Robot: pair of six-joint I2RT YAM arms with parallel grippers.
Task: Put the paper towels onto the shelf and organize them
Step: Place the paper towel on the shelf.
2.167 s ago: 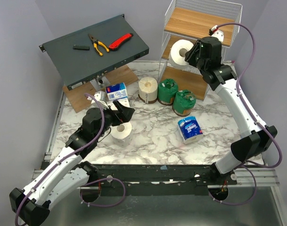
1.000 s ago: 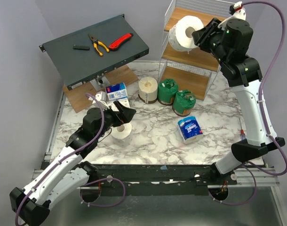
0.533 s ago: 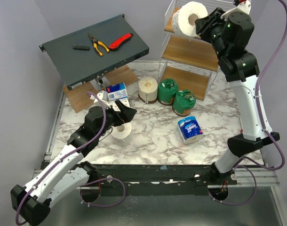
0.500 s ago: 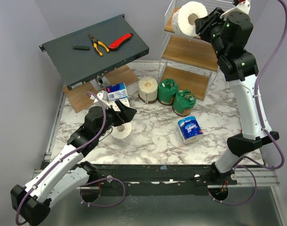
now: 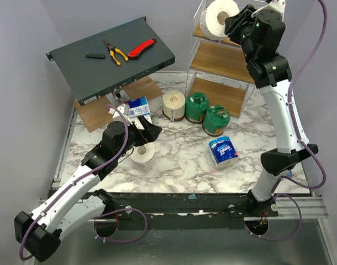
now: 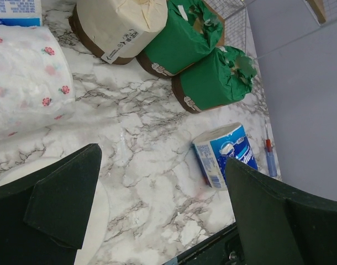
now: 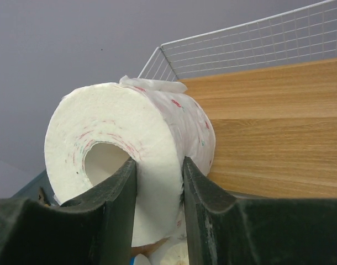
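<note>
At the near left, the left gripper hangs with its jaws apart just over a white paper roll standing on end on the white marble-patterned table. Behind it lies a white roll with small pink flower print. To the right, well apart from that gripper, a small blue-and-white wrapped pack lies on the marble. Farther back a second blue-and-white pack sits at the left. To its right come a plain cream roll and two green-wrapped rolls, which stand close together in a row before the foot of the tall white wire shelf with light wooden boards. At the far left a slanted dark grey metal box carries yellow-handled pliers and a red knife. At the far right the right gripper is raised to the shelf's top tier. Its jaws are clamped on the wall of a white pink-printed roll, one finger at the hollow core, the other on the outer side. That roll lies on its side at the left edge of the top board; whether it touches the wood cannot be told.
</note>
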